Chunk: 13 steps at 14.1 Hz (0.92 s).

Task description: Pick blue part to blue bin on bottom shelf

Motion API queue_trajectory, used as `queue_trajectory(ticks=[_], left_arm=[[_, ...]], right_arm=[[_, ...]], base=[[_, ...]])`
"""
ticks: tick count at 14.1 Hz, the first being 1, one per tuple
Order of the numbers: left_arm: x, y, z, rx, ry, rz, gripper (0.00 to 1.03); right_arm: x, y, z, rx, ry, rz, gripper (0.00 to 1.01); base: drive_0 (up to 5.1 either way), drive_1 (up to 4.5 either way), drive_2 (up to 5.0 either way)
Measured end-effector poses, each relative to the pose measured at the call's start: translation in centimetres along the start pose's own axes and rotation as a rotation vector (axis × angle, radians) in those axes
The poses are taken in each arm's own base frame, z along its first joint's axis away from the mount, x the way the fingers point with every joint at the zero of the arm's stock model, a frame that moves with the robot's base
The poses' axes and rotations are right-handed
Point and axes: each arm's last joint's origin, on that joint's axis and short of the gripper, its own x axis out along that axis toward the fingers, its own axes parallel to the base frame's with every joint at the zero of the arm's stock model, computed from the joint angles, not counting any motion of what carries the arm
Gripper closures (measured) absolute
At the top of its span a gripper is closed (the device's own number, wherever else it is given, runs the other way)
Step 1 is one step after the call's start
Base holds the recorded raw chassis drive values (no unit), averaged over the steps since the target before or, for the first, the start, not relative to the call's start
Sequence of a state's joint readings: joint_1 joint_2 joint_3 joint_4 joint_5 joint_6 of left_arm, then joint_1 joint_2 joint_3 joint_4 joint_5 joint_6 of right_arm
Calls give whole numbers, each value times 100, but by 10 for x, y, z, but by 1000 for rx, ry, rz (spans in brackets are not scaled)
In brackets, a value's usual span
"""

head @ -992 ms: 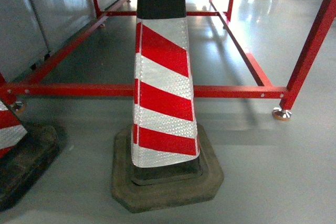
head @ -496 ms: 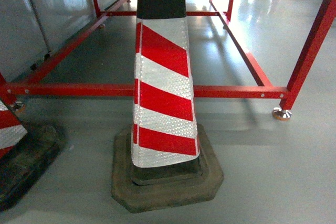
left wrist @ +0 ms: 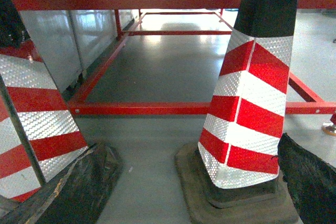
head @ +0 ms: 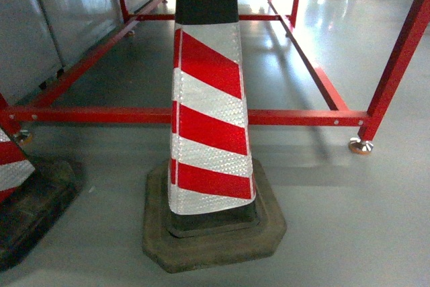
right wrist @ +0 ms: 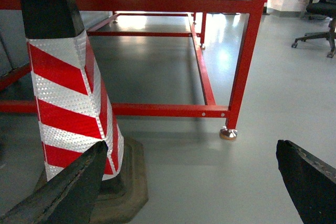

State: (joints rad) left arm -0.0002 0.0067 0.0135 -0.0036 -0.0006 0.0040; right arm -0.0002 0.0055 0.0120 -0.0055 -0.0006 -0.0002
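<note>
The blue part, the blue bin and the bottom shelf are out of view in every frame. In the left wrist view my left gripper (left wrist: 191,145) is open, its dark fingers (left wrist: 79,192) spread wide low over the grey floor with a striped cone in view between them. My right gripper (right wrist: 191,145) is open too, and its black fingers (right wrist: 310,182) frame bare floor. Neither gripper shows in the head view.
A red-and-white striped cone (head: 208,119) on a dark rubber base stands straight ahead, close. A second cone (head: 10,166) is at the left edge. Behind them runs a red steel frame (head: 295,117) with a levelling foot (head: 361,144). Grey panels (head: 40,31) line the left. An office chair (right wrist: 320,24) stands far right.
Almost nothing: the left cone's base sits in the same place in the head view as a second ago.
</note>
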Motion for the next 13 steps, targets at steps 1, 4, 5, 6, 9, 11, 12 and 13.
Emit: queue_trajectory(ticks=[1,4,5,6,9,11,12,13], left_arm=[[0,0,0,0,0,0,5],[0,0,0,0,0,0,5],[0,0,0,0,0,0,5],[0,0,0,0,0,0,5],[0,0,0,0,0,0,5],[0,0,0,0,3,0,5],[0,0,0,0,5,0,5],[0,0,0,0,3,-1,5]], right_arm=[[0,0,0,0,0,0,3],[0,0,0,0,0,0,3],[0,0,0,0,0,0,3],[0,0,0,0,0,0,3],[0,0,0,0,0,0,3],[0,0,0,0,1,0,3],[0,0,0,0,2,0,3],[0,0,0,0,1,0,3]], base=[[0,0,0],[0,0,0],[0,0,0],[0,0,0],[0,0,0],[0,0,0],[0,0,0],[0,0,0]])
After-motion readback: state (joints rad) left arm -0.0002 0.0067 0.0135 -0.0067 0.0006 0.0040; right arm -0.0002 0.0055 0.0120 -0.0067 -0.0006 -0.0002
